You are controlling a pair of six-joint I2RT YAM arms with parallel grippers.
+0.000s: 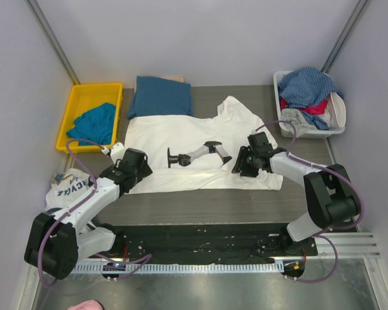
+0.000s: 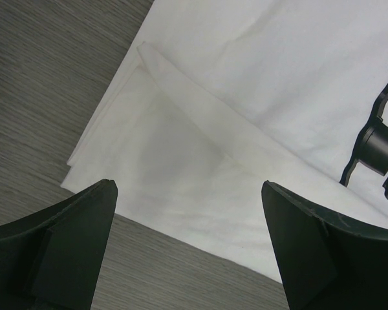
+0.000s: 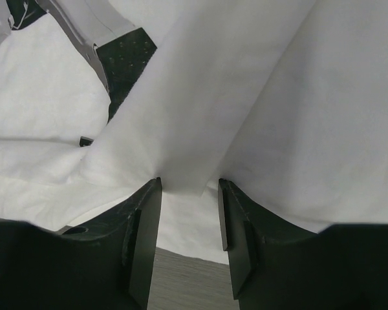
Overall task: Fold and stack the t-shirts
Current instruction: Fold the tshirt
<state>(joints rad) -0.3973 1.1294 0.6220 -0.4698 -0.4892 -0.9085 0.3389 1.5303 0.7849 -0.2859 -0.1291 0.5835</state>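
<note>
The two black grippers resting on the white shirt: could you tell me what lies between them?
In the top view, only the white t-shirt with its black graphic print lies between the left gripper and right gripper.

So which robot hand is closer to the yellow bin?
The left. The left gripper hovers open over the white t-shirt's near-left corner, just right of the yellow bin. The right gripper is far across, open around a raised ridge of the shirt.

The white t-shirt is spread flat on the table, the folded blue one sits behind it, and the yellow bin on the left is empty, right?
Not quite: the yellow bin holds a crumpled teal garment, as the top external view shows. The white t-shirt does lie spread, with the folded blue one behind it.
</note>
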